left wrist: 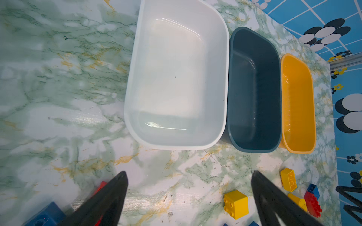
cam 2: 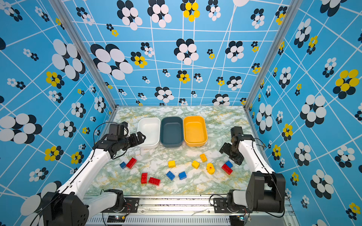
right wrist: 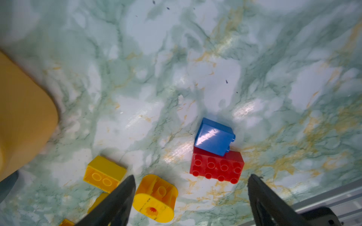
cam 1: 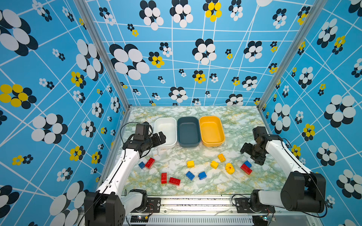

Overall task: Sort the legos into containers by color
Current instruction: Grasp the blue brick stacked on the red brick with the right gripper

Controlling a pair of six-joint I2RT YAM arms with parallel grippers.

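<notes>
Twelve legos (cam 1: 190,164) are scattered on the marble table (cam 1: 235,125), in front of the containers. None is seen in the white tub (cam 1: 170,146), the teal tub (cam 1: 189,145) or the yellow tub (cam 1: 213,144). They are judged light, rigid and glossy, best pinched across flat opposite sides rather than over the studs. A blue brick (right wrist: 214,137) is set touching a red brick (right wrist: 216,168), just ahead of the right gripper (right wrist: 192,176), whose jaws are spread and empty. The left gripper (left wrist: 188,173), likewise spread and empty, is held near the white tub.
</notes>
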